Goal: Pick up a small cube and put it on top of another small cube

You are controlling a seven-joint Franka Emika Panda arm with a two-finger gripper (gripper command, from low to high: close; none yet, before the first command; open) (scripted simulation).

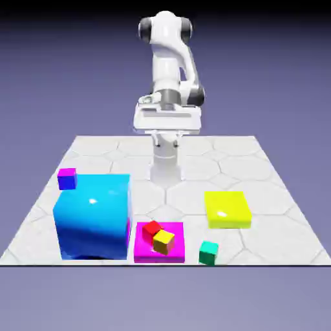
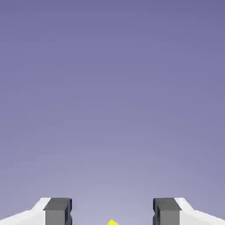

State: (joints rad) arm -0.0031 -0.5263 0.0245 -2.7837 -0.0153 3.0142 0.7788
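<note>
Gripper [image 2: 112, 212] fingers apart, nothing held; teal-green cube [image 1: 208, 253], below and ahead of them, probably light, stiff, slightly slick: grip opposite faces, mid-height.

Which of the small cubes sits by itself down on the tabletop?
The teal-green cube, near the table's front edge; the red and yellow ones share the magenta slab, the blue-purple one tops the huge cyan cube.
</note>
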